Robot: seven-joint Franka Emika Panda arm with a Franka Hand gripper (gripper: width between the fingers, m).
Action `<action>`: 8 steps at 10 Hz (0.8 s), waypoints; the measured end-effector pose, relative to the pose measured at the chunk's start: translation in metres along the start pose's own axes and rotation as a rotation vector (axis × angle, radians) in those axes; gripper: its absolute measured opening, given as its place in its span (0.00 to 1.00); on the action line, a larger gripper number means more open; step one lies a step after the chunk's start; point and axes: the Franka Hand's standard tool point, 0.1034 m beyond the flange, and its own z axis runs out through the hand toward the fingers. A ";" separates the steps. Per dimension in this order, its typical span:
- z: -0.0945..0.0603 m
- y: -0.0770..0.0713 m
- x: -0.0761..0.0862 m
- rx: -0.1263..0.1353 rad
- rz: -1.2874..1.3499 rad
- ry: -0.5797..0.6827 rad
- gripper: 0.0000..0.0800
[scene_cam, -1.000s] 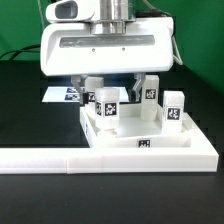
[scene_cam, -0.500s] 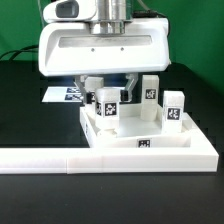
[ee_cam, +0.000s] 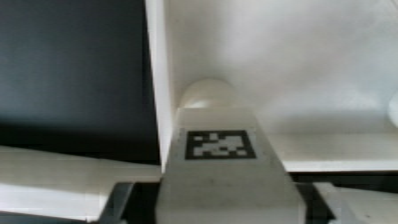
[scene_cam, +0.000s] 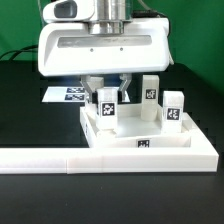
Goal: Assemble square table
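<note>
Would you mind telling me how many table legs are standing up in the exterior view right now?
4: one leg between the gripper fingers, a second behind it, two more toward the exterior view's right.

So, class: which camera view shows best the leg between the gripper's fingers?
The wrist view: the leg fills the picture, its tag sharp, between the fingers of the gripper. The exterior view shows the same leg small, standing on the tabletop, its top in sight between the gripper's fingers.
</note>
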 end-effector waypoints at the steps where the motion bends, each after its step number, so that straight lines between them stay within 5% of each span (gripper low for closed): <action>1: 0.000 0.001 0.000 0.006 0.111 0.002 0.36; 8: 0.001 -0.004 0.001 0.011 0.952 0.009 0.36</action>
